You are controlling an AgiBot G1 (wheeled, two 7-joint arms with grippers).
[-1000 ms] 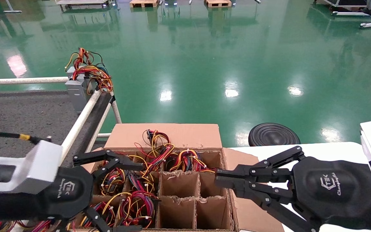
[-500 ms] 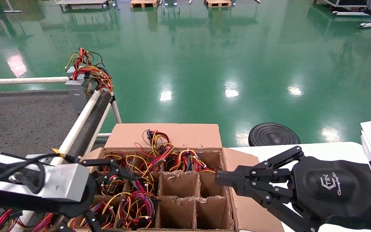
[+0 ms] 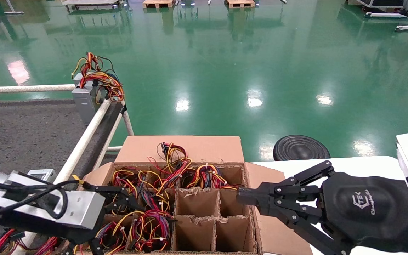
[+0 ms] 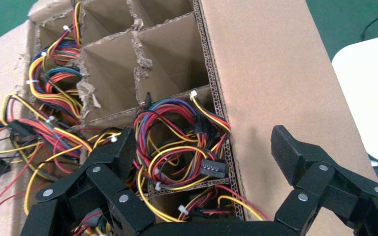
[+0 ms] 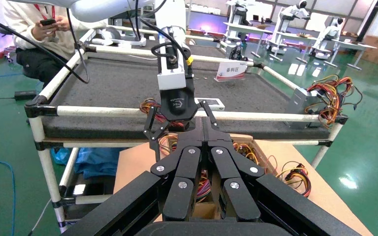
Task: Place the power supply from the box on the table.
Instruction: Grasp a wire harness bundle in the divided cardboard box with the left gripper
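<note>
Green floor surrounds your box: four cells empty, the rest wire-filled. One power supply stands on the table. Left gripper spread over wires; right gripper pressed together

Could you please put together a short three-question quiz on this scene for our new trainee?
1. True or false: the left gripper is shut on a wire bundle.
2. Which gripper hangs over the box with its fingers together? A) left B) right C) both
3. Fill in: a power supply already stands at the far corner of the ____.

Key:
1. False. It is open above wire-filled cells, gripping nothing.
2. B. The right gripper is shut, over the box's right-hand edge.
3. Table, the dark speckled surface with white rails.
</note>
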